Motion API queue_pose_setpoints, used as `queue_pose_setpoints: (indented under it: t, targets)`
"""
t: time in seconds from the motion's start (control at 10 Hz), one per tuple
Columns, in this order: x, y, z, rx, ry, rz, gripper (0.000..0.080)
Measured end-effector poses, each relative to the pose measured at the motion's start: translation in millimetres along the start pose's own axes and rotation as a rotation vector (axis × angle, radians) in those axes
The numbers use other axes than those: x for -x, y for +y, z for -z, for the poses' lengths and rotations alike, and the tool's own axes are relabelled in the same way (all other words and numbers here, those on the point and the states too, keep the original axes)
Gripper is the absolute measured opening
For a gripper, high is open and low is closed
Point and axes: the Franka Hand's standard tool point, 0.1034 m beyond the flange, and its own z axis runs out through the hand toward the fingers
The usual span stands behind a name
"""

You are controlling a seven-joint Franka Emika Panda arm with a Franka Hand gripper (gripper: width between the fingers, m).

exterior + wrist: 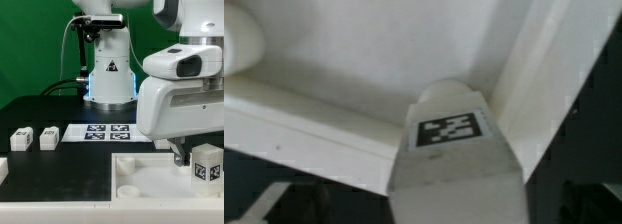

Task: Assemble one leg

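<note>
My gripper (198,150) is open around a leg (207,163), a small white post with a black-and-white tag facing the camera. The leg stands upright on the large white tray-like part (150,182), near that part's corner at the exterior view's right. In the wrist view the leg (452,135) runs out from between my gripper's (446,208) dark fingers (278,205) toward an inner corner of the tray-like part (349,60). The leg's tip touches that part. Two more legs (21,138) (48,137) lie on the black table at the exterior view's left.
The marker board (105,131) lies flat behind the tray-like part, in front of the robot base (110,80). Another white part (3,170) shows at the exterior view's left edge. The tray-like part has raised rims (535,70) and a round boss (128,185).
</note>
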Motion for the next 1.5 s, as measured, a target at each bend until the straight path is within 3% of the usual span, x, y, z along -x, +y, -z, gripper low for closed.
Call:
queue_pose_setpoints:
  t: [0.1, 0.3, 0.4, 0.5, 0.9, 1.2, 1.5]
  targets:
    - [0.0, -0.1, 0.0, -0.002, 0.000, -0.036, 0.0649]
    - [0.0, 0.0, 0.0, -0.002, 0.000, -0.093, 0.0405]
    - [-0.2, -0.8, 0.0, -0.005, 0.001, -0.205, 0.0405]
    - [-0.2, -1.2, 0.0, -0.006, 0.001, -0.291, 0.0295]
    - [-2.3, -3.8, -1.1, -0.019, 0.002, -0.877, 0.0295]
    - [-2.2, 2.0, -2.2, -0.053, -0.025, -1.412, 0.0294]
    - [-2.0, -3.8, -2.3, -0.036, -0.067, -1.866, 0.0294]
